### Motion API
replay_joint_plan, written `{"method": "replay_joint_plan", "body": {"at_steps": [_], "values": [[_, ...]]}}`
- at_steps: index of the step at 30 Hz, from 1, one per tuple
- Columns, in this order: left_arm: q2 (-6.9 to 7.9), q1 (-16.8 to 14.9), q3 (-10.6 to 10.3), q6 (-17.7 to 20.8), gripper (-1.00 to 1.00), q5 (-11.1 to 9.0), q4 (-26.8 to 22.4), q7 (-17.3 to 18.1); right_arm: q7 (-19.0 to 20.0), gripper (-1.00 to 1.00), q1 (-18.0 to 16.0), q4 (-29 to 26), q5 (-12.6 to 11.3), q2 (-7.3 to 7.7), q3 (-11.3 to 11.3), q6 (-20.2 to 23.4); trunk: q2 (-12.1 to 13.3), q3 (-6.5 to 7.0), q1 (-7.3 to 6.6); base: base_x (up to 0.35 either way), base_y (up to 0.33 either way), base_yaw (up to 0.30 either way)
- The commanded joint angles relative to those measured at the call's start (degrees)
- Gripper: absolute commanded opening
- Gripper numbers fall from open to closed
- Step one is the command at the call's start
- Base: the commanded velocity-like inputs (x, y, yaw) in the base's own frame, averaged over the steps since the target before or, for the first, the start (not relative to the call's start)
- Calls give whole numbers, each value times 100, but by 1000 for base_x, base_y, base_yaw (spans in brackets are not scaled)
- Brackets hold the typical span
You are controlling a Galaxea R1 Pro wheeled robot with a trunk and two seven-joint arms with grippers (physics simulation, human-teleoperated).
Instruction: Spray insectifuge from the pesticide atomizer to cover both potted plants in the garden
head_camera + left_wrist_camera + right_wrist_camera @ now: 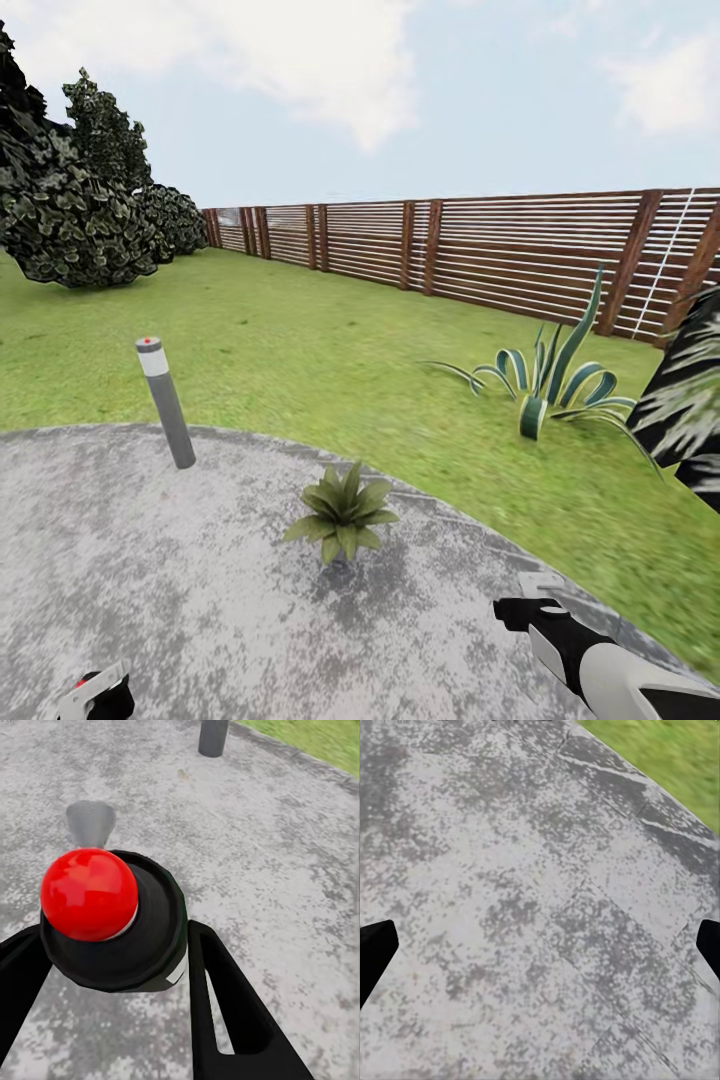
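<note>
Stretching back to the slatted wooden fence (520, 250), the lawn (300, 340) is wrapping around the grey stone paving (150, 580). Dark bushes (70, 200) are standing at the far left and a striped agave (550, 380) near the fence. One potted plant (342, 510) is sitting on the paving's edge, beside a leaning grey post (167, 402). The left gripper (112, 967) is clamping what is probably the pesticide atomizer (112, 922), black with a red ball top. The right gripper (540, 949) is hovering wide open over bare stone, holding nothing.
</note>
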State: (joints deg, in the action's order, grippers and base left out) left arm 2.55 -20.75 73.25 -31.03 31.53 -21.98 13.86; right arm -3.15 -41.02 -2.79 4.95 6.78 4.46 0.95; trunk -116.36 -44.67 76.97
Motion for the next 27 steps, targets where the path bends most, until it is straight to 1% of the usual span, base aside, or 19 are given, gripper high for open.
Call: {"method": "replay_joint_plan", "body": {"at_steps": [1,27], "values": [[-1,-8,49,-17,-100,20,0,47,-10,100,-2,-3,51,-3,46,10,39,13,-24,0,0,0],[-1,-8,49,-17,-100,20,0,47,-12,100,-2,-3,59,-1,46,10,1082,480,-595,0,0,0]]}}
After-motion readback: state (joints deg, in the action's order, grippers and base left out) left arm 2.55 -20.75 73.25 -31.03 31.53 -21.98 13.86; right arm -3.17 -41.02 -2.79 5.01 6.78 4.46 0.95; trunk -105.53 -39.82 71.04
